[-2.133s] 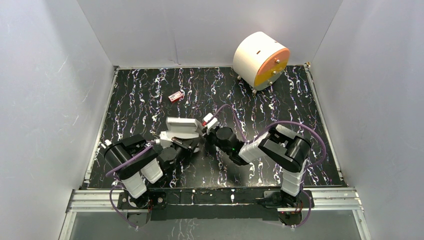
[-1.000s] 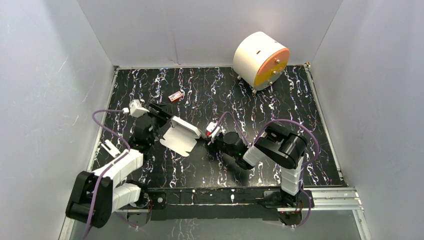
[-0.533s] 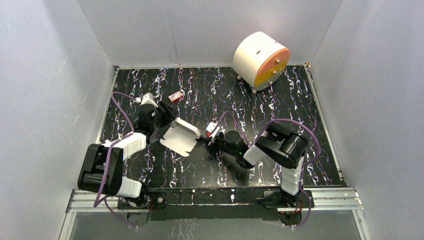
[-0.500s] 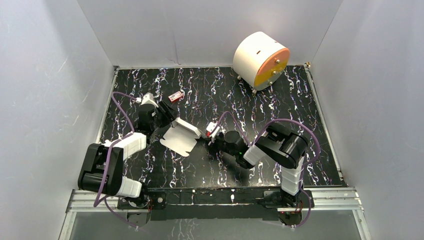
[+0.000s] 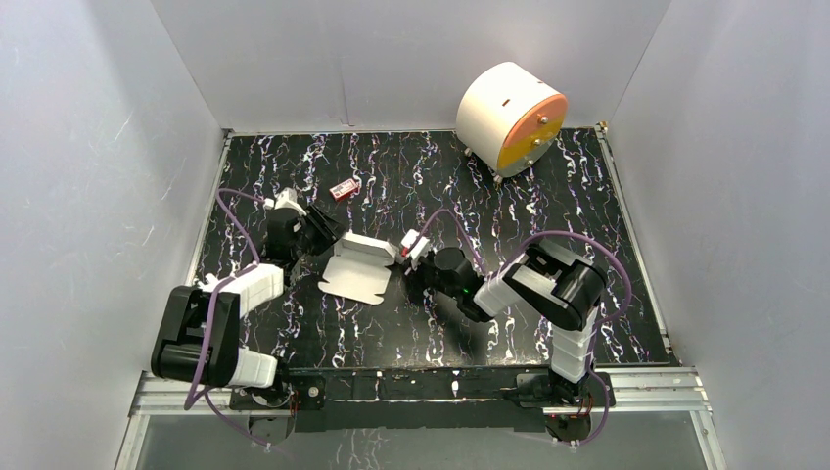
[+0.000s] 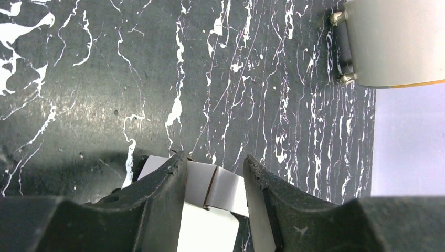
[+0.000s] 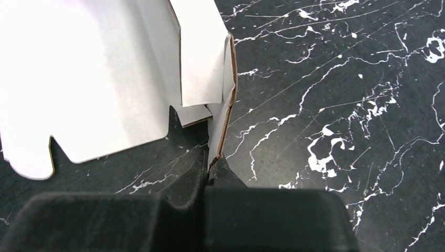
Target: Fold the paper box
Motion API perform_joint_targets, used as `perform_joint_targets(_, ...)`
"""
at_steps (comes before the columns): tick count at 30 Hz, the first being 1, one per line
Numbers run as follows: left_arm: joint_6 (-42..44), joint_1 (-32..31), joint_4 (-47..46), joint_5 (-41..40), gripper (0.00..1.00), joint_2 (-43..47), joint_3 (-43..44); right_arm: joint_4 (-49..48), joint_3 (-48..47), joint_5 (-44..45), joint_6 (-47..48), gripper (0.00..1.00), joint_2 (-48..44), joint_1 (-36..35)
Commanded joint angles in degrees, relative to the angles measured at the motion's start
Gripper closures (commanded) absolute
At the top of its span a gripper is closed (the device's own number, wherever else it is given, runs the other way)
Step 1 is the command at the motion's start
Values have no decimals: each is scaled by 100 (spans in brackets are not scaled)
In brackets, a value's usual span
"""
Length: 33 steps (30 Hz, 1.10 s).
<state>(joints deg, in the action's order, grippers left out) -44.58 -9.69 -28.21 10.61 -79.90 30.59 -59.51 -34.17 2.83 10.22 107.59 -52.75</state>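
The paper box (image 5: pixel 357 269) is a white die-cut sheet with tabs, lying near the middle of the black marbled table. My right gripper (image 5: pixel 403 257) is at its right edge. In the right wrist view the gripper (image 7: pixel 212 164) is shut on an upright side flap of the paper box (image 7: pixel 105 79). My left gripper (image 5: pixel 328 235) reaches in at the sheet's far left corner. In the left wrist view its jaws (image 6: pixel 212 168) stand apart, straddling a creased flap of the paper box (image 6: pixel 202 184). The flap's edges lie close to both fingers; I cannot tell whether they touch.
A big white cylinder with an orange face (image 5: pixel 511 117) stands at the back right, and also shows in the left wrist view (image 6: pixel 393 42). A tiny red item (image 5: pixel 344 189) lies behind the left gripper. Grey walls close in the table on three sides.
The left arm swung out to the left, then came in at the sheet's far left corner, and its jaws have opened wider around a flap. The sheet has settled lower. The right gripper kept its hold.
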Motion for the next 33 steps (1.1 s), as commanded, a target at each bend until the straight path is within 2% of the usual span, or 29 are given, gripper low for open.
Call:
perform_joint_targets(1, -453, -76, 48, 745, 61, 459, -214, 372, -311, 77, -83, 100, -149, -6)
perform_joint_targets(8, -671, -292, -17, 1085, 67, 597, -425, 589, -522, 26, -105, 100, -51, 3)
perform_joint_targets(19, -710, -683, 229, 1292, 69, 906, -819, 580, -607, -155, 71, 100, 54, 63)
perform_joint_targets(25, -826, -988, 97, 1434, 69, 1088, -1075, 707, -691, -480, 179, 100, 68, 84)
perform_joint_targets(29, -827, -1232, 0, 1370, 68, 1057, -1103, 412, -580, -620, 238, 100, 159, 87)
perform_joint_targets(33, -740, -1353, -8, 1249, 63, 877, -1060, 187, -456, -648, 286, 100, 268, 85)
